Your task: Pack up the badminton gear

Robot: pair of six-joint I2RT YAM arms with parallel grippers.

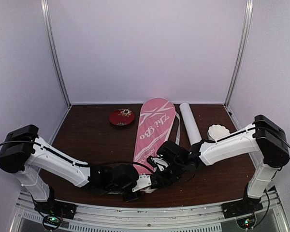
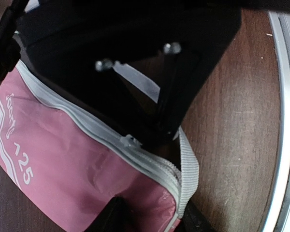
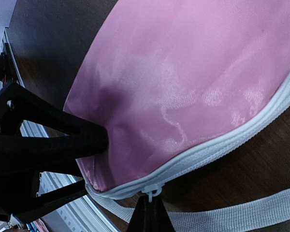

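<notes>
White tube (image 1: 189, 123), top view only

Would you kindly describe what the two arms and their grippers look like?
Both the left arm and right arm have white links, chunky black joint housings and thin black cables. The left gripper and right gripper are black, their triangular fingers fastened with silver screws.

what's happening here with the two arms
Both arms are working at the near, narrow end of the pink bag. The left gripper clamps that end while the right gripper seems pinched on the zip pull. The white tube and a white scalloped dish lie on the table to the bag's right, not yet packed.
</notes>
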